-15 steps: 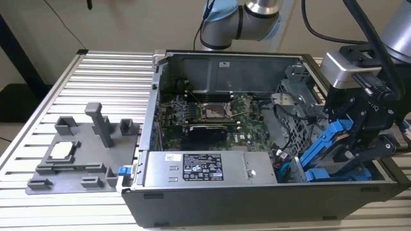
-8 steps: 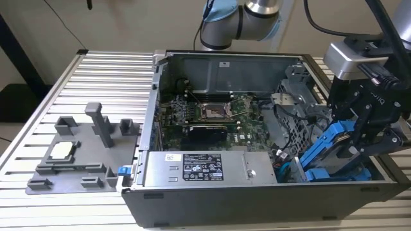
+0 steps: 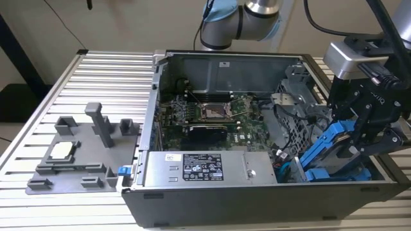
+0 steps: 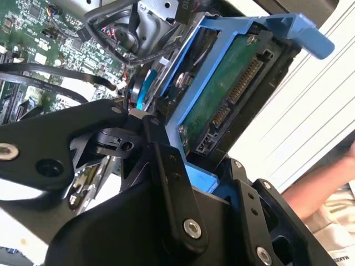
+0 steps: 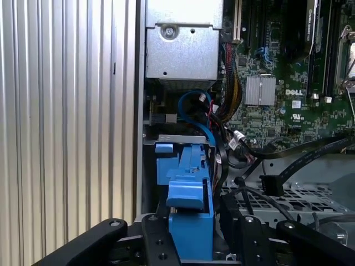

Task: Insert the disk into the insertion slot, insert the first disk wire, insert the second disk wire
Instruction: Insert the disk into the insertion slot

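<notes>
We see the disk point(image 3: 335, 143) between the hand's black fingers point(image 5: 160, 244), which are part open and not yet closed against the two sides of the bright blue carrier. In the second wrist view the disk point(image 4: 222, 94) shows its green circuit board and connector edge, with the carrier's blue tab projecting past it. In the exterior view we find the disk tilted, its upper end leaning toward the exterior view's right and its lower end down in the near corner of the open computer case point(image 3: 147, 197). In the first wrist view the disk point(image 5: 188, 188) is edge-on, its far end at the grey sheet-metal lip of the insertion slot point(image 5: 178, 138); we cannot tell how far it has entered. Beside this corner lies the grey power-supply box point(image 3: 202, 168), beyond it the motherboard point(image 3: 212, 115). The case stands on the ribbed bench point(image 3: 103, 82), with a dark grey fixture tray point(image 3: 70, 159) toward the exterior view's left.
</notes>
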`<action>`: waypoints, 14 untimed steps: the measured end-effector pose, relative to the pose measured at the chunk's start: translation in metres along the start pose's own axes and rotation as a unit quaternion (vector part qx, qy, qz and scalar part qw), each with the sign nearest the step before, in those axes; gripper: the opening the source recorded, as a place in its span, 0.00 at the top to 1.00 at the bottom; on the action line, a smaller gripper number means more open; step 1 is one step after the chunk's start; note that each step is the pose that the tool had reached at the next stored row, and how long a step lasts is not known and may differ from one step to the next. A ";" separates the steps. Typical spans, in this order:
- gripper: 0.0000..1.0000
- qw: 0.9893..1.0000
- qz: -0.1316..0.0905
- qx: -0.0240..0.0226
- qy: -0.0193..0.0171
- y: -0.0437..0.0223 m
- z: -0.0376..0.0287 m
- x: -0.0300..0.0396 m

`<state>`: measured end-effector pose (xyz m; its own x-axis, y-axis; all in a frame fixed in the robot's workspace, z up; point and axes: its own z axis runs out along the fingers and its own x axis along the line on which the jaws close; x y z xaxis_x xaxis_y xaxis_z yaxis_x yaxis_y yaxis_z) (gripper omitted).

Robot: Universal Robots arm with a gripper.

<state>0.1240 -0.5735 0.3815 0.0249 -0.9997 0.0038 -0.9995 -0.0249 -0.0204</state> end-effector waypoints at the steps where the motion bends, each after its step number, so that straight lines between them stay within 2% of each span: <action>1: 0.51 1.000 0.000 0.000 0.000 0.0000 0.0001 0.0000; 3: 0.53 1.000 0.000 0.000 0.000 0.0000 0.0001 0.0001; 5: 0.66 1.000 0.000 0.000 0.000 0.0001 0.0001 0.0000; 8: 0.68 1.000 0.000 0.002 0.000 0.0030 -0.0002 0.0000; 9: 0.68 1.000 0.000 0.003 -0.002 0.0048 -0.0004 -0.0001; 11: 0.68 1.000 0.000 0.006 -0.009 0.0064 0.0003 -0.0001; 12: 0.68 1.000 0.000 0.006 -0.011 0.0064 0.0000 -0.0002; 14: 0.68 1.000 0.000 0.006 -0.012 0.0064 -0.0001 -0.0003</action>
<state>0.1176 -0.5734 0.3814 0.0249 -0.9995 -0.0196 -0.9992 -0.0242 -0.0329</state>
